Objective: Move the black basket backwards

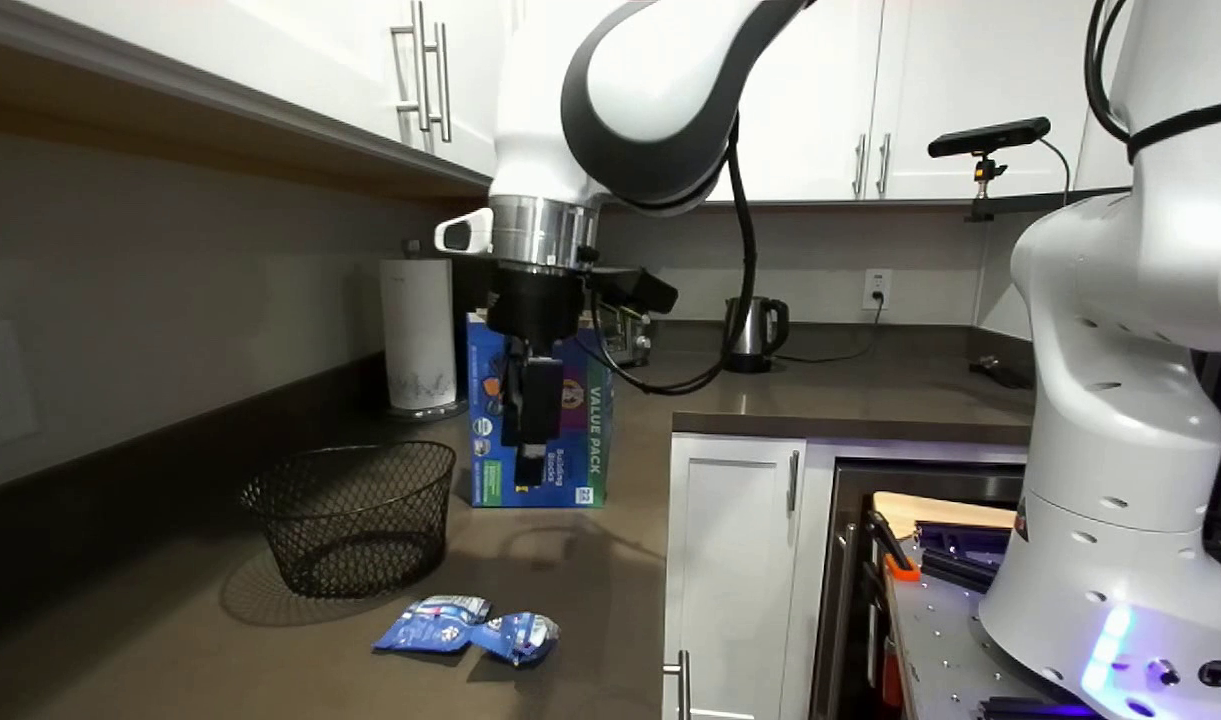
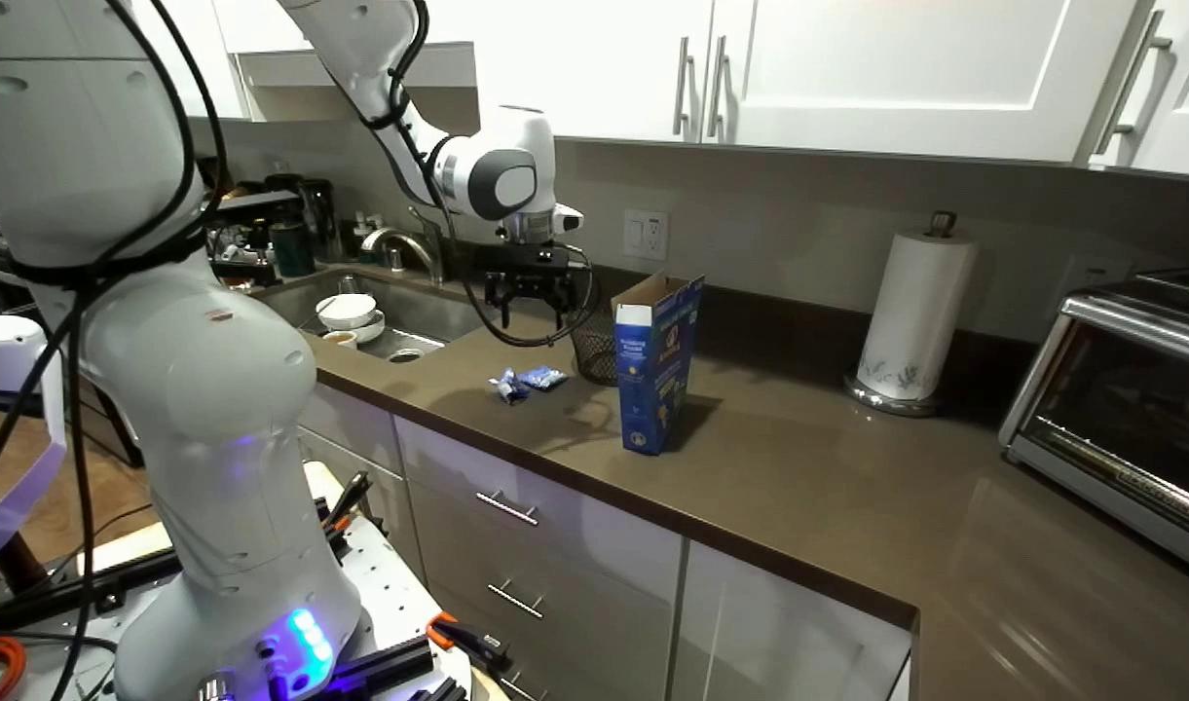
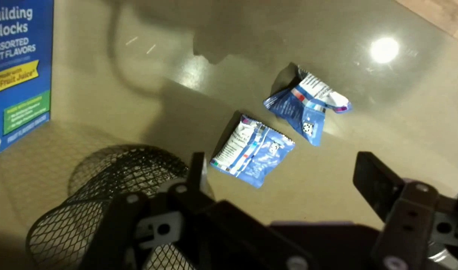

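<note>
The black basket (image 1: 360, 530) stands upright on the counter near the wall in an exterior view. In another exterior view the basket (image 2: 594, 352) is partly hidden behind the blue box. In the wrist view the basket (image 3: 69, 225) is at lower left, partly covered by the left finger. My gripper (image 1: 531, 465) points down and hangs above the counter, apart from the basket. It also shows in an exterior view (image 2: 533, 312). In the wrist view the fingers (image 3: 279, 165) are wide apart with nothing between them, and the basket lies beside the left finger.
A blue box (image 1: 490, 420) stands upright beside the basket. Two small blue-and-white packets (image 1: 435, 625) (image 1: 518, 637) lie on the counter (image 1: 600, 600) in front of the basket. A paper towel roll (image 2: 915, 312), a toaster oven (image 2: 1120, 409) and a sink (image 2: 424, 316) line the counter; cabinets (image 2: 896, 68) hang above.
</note>
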Controlling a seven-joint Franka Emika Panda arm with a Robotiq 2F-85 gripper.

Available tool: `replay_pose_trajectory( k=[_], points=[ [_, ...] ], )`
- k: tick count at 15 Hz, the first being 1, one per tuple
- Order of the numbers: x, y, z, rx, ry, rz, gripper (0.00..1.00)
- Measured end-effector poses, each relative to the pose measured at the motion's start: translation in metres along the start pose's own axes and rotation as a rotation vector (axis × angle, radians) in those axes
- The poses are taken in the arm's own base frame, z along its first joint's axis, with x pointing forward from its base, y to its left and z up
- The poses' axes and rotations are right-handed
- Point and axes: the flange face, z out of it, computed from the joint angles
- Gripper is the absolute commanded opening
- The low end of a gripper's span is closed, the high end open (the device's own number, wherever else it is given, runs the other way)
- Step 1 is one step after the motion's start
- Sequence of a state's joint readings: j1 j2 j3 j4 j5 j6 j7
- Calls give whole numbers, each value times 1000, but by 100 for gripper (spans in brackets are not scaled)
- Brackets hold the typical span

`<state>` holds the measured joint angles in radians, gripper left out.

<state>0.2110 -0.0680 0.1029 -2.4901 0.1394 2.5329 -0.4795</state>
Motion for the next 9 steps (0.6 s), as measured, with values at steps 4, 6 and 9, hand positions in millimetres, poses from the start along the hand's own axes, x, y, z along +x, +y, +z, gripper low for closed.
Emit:
replay_pose_trajectory(
  k=[4, 6, 9],
  points=[
    [5, 15, 32, 17, -53, 8, 100],
    [9, 27, 48, 6, -66, 1, 100],
    [17, 43, 67, -39, -61, -47, 100]
  ],
)
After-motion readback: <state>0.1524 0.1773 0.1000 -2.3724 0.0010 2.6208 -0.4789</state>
